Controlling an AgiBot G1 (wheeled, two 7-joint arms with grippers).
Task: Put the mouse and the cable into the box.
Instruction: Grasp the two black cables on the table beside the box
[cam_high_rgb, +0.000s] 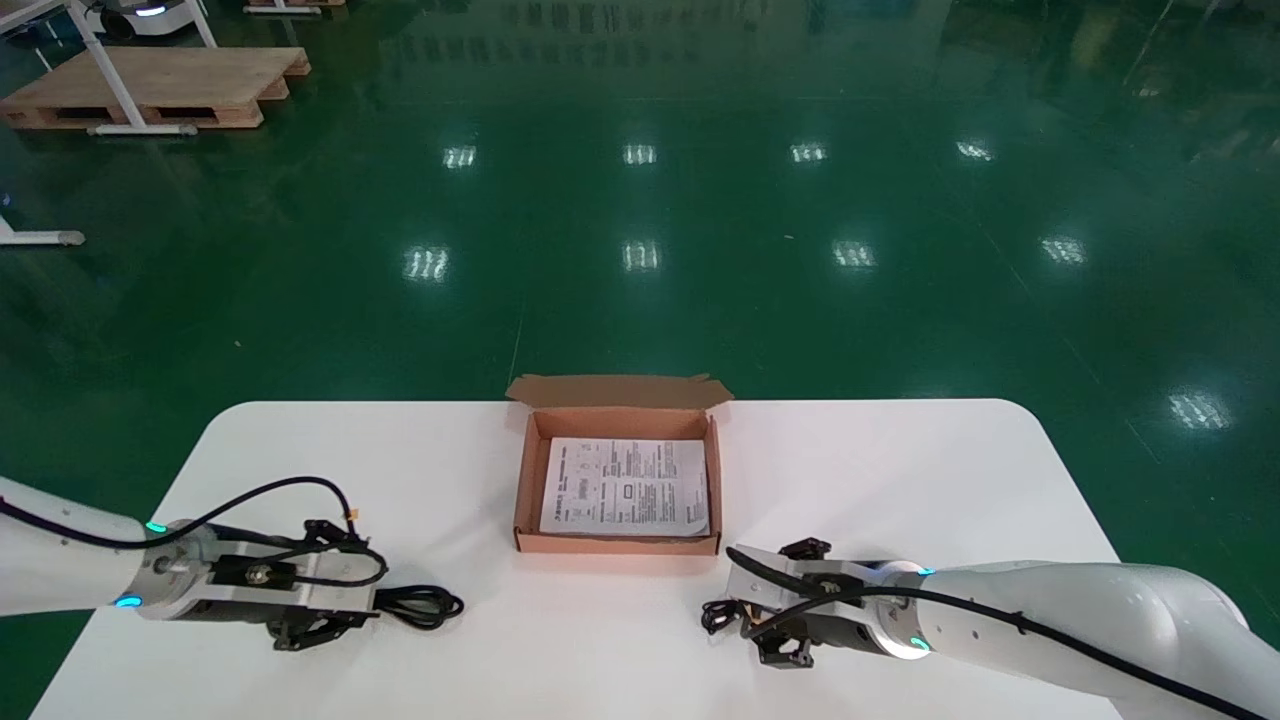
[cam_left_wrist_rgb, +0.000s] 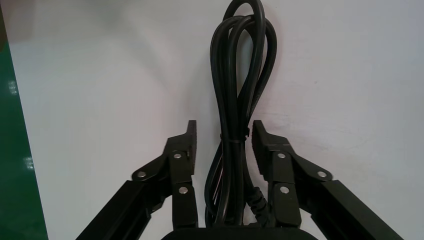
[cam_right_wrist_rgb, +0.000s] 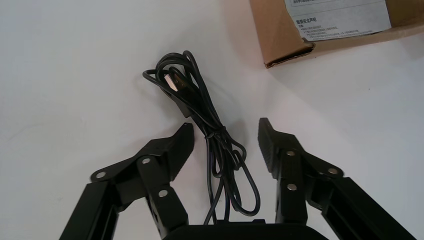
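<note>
left gripper held low, jaws apart, right gripper low, jaws apart

Open box, with thick cable and thin cable both out on the table.
You see the brown cardboard box mid-table, its lid flap folded back and a printed sheet flat inside. The black thick cable lies looped and banded well to its left. The thin cable, tied mid-bundle with its USB plug showing, lies near the box's front right corner.
</note>
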